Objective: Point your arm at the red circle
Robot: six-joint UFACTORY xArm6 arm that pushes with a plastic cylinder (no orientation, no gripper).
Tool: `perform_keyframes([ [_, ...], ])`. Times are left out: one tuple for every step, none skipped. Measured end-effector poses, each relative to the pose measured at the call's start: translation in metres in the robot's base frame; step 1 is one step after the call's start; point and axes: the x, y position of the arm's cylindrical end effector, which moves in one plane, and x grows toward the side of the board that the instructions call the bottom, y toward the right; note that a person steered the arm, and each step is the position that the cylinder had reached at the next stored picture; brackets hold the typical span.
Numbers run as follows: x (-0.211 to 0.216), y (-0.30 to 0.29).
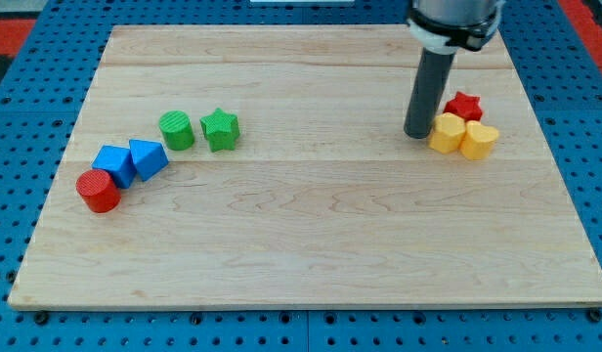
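Red circle (99,190): a short cylinder at the near-left of the counter (311,244), touching a blue block (114,163) on its far-right side. Judged light, rigid and smooth; likely to slide freely if nudged, and not fragile. No claw is fitted, so a grasp state does not apply; contact would be by my tip (416,133) against its open near or left flank. The tip stands far right, just beside a yellow block (446,132), well apart from the target.
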Motion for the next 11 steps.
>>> perform_keyframes([
  [0.071, -0.116],
  [0.153, -0.226],
  [0.194, -0.326],
  [0.214, -0.402],
  [0.206, -0.428],
  [0.197, -0.428],
  [0.166, -0.429],
  [0.137, -0.427],
  [0.143, -0.374],
  [0.142, -0.376],
  [0.126, -0.414],
])
